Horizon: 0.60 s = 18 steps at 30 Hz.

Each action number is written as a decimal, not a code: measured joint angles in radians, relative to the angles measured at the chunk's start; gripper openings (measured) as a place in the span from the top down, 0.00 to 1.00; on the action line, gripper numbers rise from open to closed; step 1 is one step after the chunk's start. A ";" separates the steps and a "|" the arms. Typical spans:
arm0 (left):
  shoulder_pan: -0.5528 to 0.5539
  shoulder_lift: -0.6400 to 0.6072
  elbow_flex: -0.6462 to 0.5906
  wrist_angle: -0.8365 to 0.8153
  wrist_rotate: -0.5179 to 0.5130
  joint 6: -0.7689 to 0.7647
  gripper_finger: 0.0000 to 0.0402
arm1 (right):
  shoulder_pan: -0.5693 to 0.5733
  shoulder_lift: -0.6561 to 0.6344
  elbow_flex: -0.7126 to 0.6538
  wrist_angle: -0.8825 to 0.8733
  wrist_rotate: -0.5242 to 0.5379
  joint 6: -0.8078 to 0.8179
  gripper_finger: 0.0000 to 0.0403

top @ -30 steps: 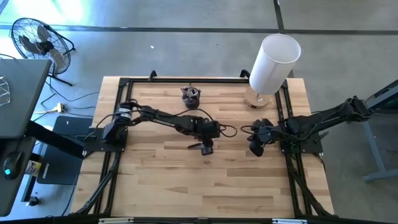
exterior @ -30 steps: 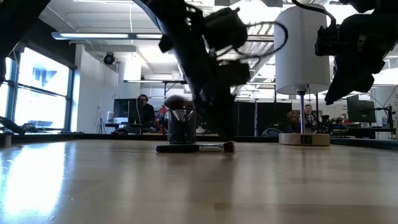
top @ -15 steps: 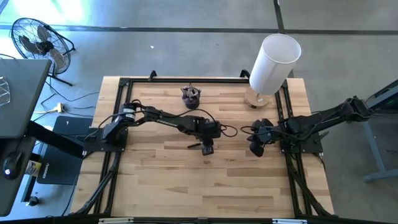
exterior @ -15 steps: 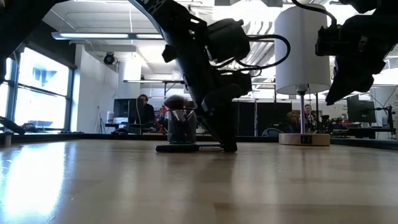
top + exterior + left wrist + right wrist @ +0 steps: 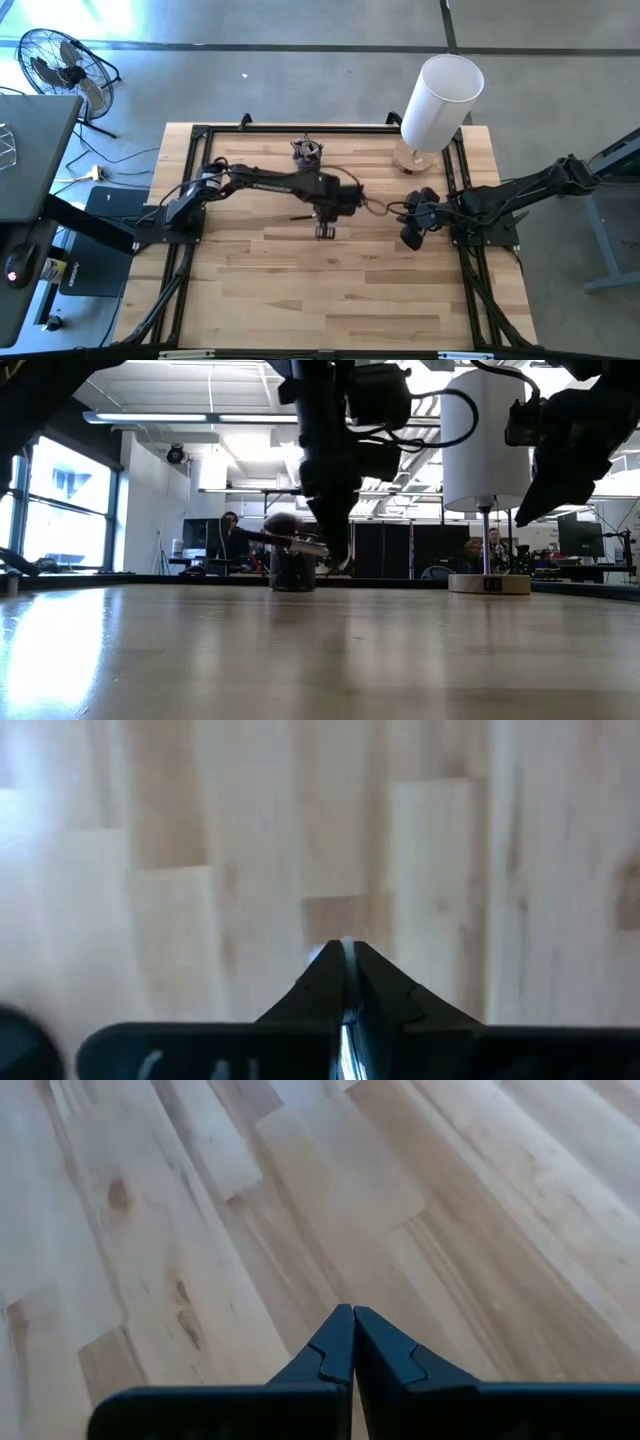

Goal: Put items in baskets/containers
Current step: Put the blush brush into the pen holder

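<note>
Here, left gripper (image 5: 326, 229) clamping one brush (image 5: 290, 541) aloft, one mesh cup (image 5: 307, 152), right gripper (image 5: 411, 238) closed empty.

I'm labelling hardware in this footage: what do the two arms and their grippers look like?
Both arms are dark, slender and jointed, with loose black cables looping near the wrists. The left gripper and right gripper each have two flat black fingers tapering to a point, with stepped inner edges.
</note>
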 joint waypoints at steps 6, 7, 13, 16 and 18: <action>0.086 -0.049 0.047 0.126 0.169 0.011 0.99 | 0.000 0.000 0.000 0.001 0.024 0.032 0.99; 0.101 -0.062 0.047 0.156 0.180 0.008 0.99 | 0.000 0.000 0.000 0.003 0.024 0.046 0.99; 0.225 -0.153 -0.042 0.281 0.190 0.068 1.00 | -0.001 0.000 0.000 0.026 0.027 0.078 0.99; 0.303 -0.263 -0.179 0.329 0.244 0.087 1.00 | -0.001 0.000 0.000 0.050 0.052 0.086 0.99; 0.352 -0.335 -0.291 0.489 0.277 0.084 1.00 | -0.001 0.000 0.000 0.058 0.079 0.099 1.00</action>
